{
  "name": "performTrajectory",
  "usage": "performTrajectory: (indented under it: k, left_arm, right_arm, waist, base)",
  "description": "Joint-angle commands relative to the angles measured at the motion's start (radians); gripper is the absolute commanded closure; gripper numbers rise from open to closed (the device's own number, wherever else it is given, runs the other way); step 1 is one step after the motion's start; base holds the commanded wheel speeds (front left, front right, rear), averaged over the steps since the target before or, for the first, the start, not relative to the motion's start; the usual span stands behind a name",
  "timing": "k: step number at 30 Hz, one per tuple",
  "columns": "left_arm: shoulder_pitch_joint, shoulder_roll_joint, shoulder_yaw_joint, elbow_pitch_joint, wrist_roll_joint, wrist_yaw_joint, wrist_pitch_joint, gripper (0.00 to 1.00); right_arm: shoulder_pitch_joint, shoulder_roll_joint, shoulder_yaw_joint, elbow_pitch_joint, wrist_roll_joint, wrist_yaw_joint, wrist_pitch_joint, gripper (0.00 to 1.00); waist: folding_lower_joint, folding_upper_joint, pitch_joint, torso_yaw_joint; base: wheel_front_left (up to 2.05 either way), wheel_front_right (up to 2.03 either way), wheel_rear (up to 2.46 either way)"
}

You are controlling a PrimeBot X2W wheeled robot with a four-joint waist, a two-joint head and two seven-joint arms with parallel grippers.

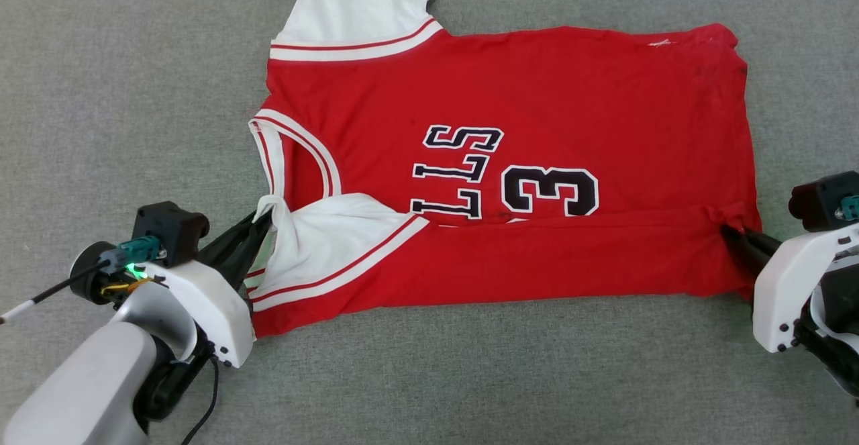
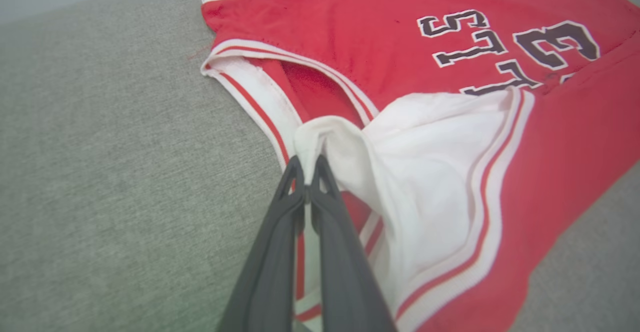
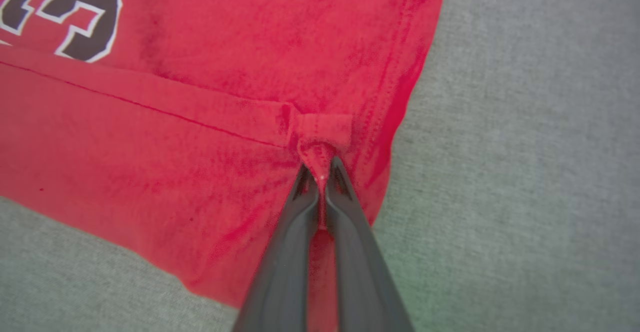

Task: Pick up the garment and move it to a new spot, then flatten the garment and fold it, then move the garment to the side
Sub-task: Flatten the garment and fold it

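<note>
Ref. landmark: the dark, white-outlined numeral "3" point(image 1: 550, 191) printed on the garment point(image 1: 537, 89), a thin red jersey-style shirt w/ white panels and striped trim, lying flat on the grey woven surface point(image 1: 121, 96). The garment's long axis runs across the robot through the numeral "3": collar end to its left, hem end to its right. The near long edge is turned over as a flap point(image 1: 537, 257). The flap edge passes just on the near side of the numeral "3" and covers part of the dark letters point(image 1: 456, 170) to its left. The left gripper point(image 2: 306, 164), fingers closed, pinches the rim of the white sleeve panel point(image 1: 335, 230), well left of the numeral "3". The right gripper point(image 3: 320, 169), fingers closed, pinches a small tuck of red fabric at the flap edge by the hem, well right of the numeral "3". Both pinch pts lie approx. level w/ its near side, so each arm serves its own end. Layers per pinch: probably more than one, not resolvable. Judgement: fold step in hand. The next move should open both grippers and release the flap where it lies.
</note>
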Motion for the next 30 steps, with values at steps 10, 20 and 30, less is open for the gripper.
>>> performTrajectory:
  k: [10, 20, 30]
  left_arm:
    - [0.023, -0.083, 0.018, 0.138, -0.066, 0.022, -0.044, 0.00]
    - [0.216, -0.045, 0.037, -0.004, -0.122, 0.154, 0.002, 0.00]
    - [0.303, -0.018, 0.048, -0.153, -0.139, 0.276, 0.072, 0.00]
  right_arm:
    - [0.000, 0.046, 0.012, 0.072, 0.001, -0.001, -0.028, 0.00]
    - [0.096, 0.087, -0.049, 0.025, -0.010, -0.001, -0.028, 0.00]
    - [0.173, 0.122, -0.108, -0.081, -0.049, -0.001, -0.003, 0.00]
  waist:
    - [-0.0002, 0.0000, -0.088, -0.012]
    - [-0.0002, 0.0000, -0.173, -0.024]
    - [-0.0002, 0.0000, -0.149, -0.042]
  base:
    - [0.00, 0.00, 0.00]
    - [0.00, 0.00, 0.00]
    - [0.00, 0.00, 0.00]
